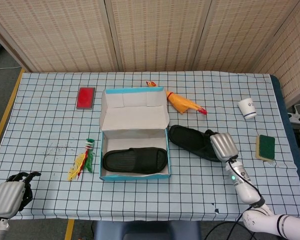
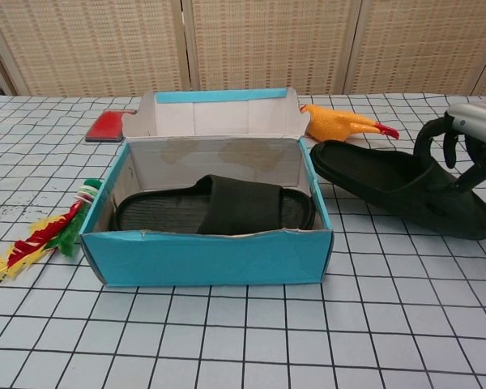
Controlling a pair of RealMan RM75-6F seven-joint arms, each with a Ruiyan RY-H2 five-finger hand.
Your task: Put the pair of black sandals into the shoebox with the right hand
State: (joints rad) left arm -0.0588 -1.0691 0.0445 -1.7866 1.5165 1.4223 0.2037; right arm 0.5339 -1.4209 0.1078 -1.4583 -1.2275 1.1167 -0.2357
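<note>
Step in hand: second black sandal (image 2: 397, 186) gripped at its strap by right hand (image 1: 223, 146), heel end raised and pointing at shoebox (image 1: 134, 175); judged the lift of the pair's last shoe.
First sandal (image 1: 135, 160): lying flat inside the box, along its front wall.
Next move: likely more height to clear the box's right wall, then a carry leftward and a set-down behind or upon the boxed sandal.
Left hand (image 1: 10, 196): idle at the near table edge, fingers curled, holding nothing.
Hard to make out: right-hand fingers under the strap mostly hidden; toe contact with the checked cloth uncertain.
</note>
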